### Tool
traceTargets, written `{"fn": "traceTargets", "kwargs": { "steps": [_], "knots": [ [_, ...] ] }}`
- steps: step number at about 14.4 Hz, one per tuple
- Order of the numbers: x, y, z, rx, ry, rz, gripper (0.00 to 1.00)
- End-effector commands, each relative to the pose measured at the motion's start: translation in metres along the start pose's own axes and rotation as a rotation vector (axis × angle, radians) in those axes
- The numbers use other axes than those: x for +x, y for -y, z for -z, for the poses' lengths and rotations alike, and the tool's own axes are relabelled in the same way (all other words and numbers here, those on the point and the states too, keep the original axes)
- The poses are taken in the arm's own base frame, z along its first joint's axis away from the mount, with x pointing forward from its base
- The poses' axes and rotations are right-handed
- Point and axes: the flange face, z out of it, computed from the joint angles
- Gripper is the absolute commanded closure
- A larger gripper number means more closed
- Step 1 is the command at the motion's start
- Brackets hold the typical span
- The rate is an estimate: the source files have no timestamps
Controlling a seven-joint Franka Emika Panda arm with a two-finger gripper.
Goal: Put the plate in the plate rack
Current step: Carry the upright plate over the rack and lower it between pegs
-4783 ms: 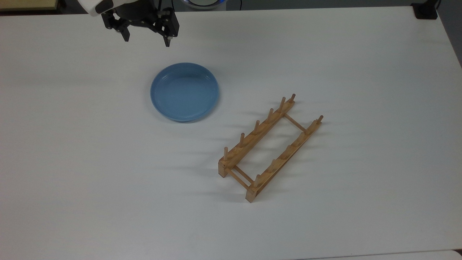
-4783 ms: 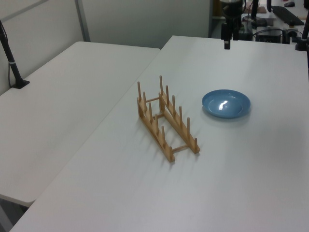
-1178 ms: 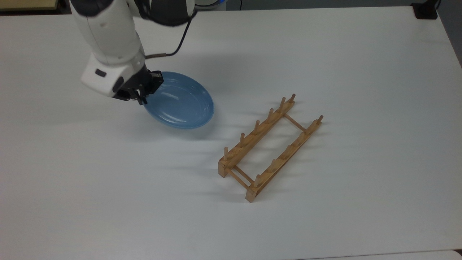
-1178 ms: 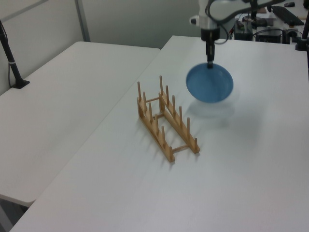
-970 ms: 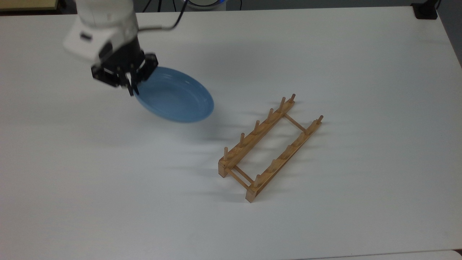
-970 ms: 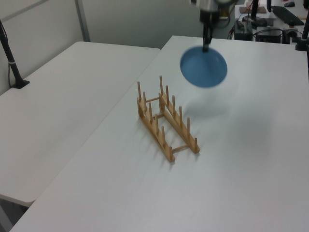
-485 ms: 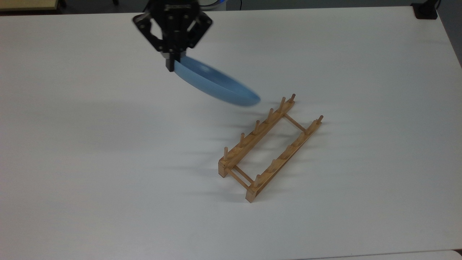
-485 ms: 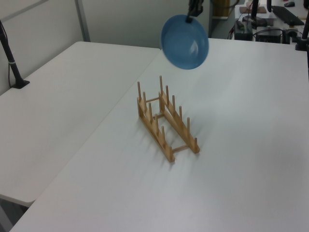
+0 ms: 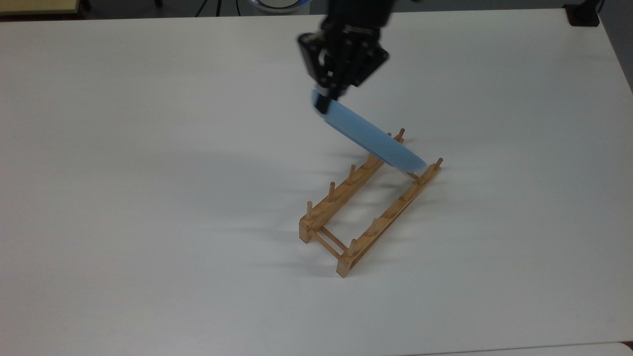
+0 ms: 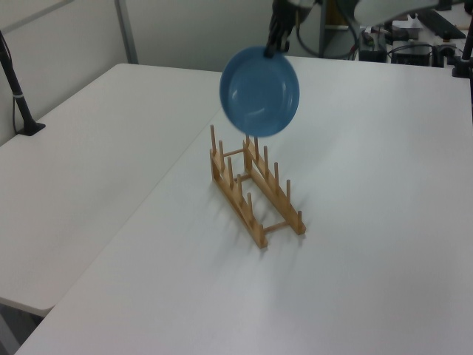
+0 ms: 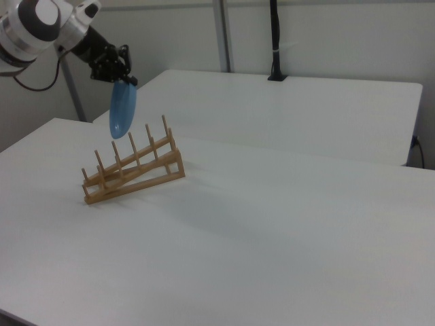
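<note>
The light-blue plate (image 9: 371,136) hangs in the air, held by its upper rim and turned nearly on edge. My gripper (image 9: 324,104) is shut on that rim. The plate's lower edge hovers just above the far end of the wooden plate rack (image 9: 341,198), which lies on the white table. In the left view the plate (image 10: 259,92) faces the camera, hanging from the gripper (image 10: 275,48) over the rack (image 10: 240,203). Seen from the right view, the plate (image 11: 123,109) hangs upright under the gripper (image 11: 126,80), above the pegs at one end of the rack (image 11: 132,178).
The white table (image 9: 148,198) stretches wide around the rack. A black clamp (image 9: 583,15) sits at its corner at the top view's upper right. A second white table (image 10: 89,148) adjoins, with a black post (image 10: 15,81) on it.
The gripper closed on the plate's rim, lifted it off the table and carried it toward the top view's right, tilting it on edge, until it hangs over the rack's far end.
</note>
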Motion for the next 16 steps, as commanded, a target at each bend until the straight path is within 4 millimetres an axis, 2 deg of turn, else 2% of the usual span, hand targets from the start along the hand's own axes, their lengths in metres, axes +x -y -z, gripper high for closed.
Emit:
{"fn": "traceTargets", "kwargs": {
  "steps": [1,4,7,11,16],
  "knots": [
    [0.003,0.049,-0.014,-0.071,0.003,-0.002,1.00],
    [0.001,0.085,-0.019,-0.098,0.025,0.026,1.00],
    [-0.002,0.110,-0.019,-0.101,0.036,0.041,1.00],
    [-0.010,0.137,-0.026,-0.138,0.058,0.087,1.00],
    [-0.018,0.156,-0.041,-0.182,0.067,0.102,1.00]
  ]
}}
